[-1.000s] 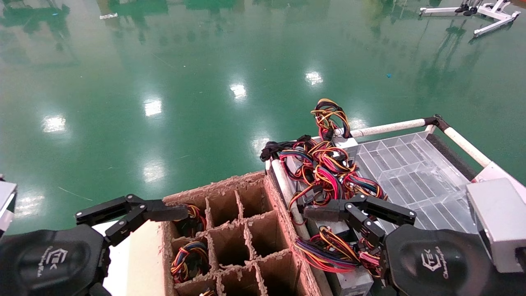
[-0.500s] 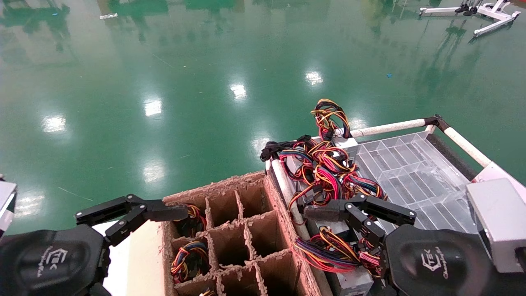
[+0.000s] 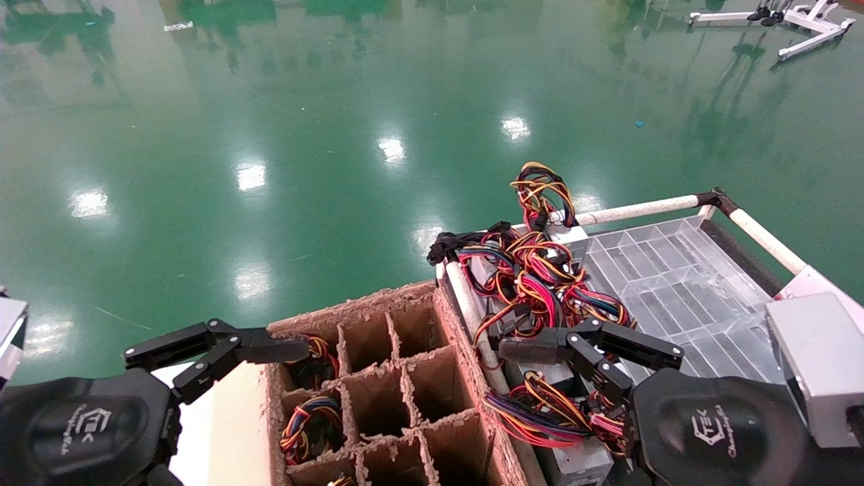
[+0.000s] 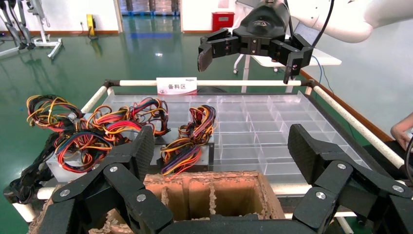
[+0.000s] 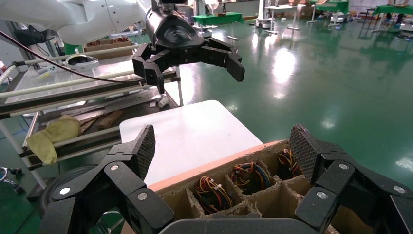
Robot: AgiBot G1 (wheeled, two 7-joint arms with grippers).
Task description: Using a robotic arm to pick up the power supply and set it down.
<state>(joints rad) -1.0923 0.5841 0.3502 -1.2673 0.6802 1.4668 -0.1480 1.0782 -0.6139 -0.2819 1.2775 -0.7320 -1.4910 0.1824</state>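
Currently pre-grasp: right gripper [image 3: 563,378] hangs wide open, holding nothing, high above and well clear of the power supply [image 3: 584,462] at the clear tray's [image 3: 675,283] near-left corner. Next move, as I judge it: descend, straddle the metal box, not the wires, then close. Box mostly buried under its wire bundle [image 3: 533,412] and cut off at the frame edge. Left gripper [image 3: 223,364] idle, open by the cardboard crate [image 3: 405,297].

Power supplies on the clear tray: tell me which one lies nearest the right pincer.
The power supply at the tray's near corner; the other supplies lie farther back.
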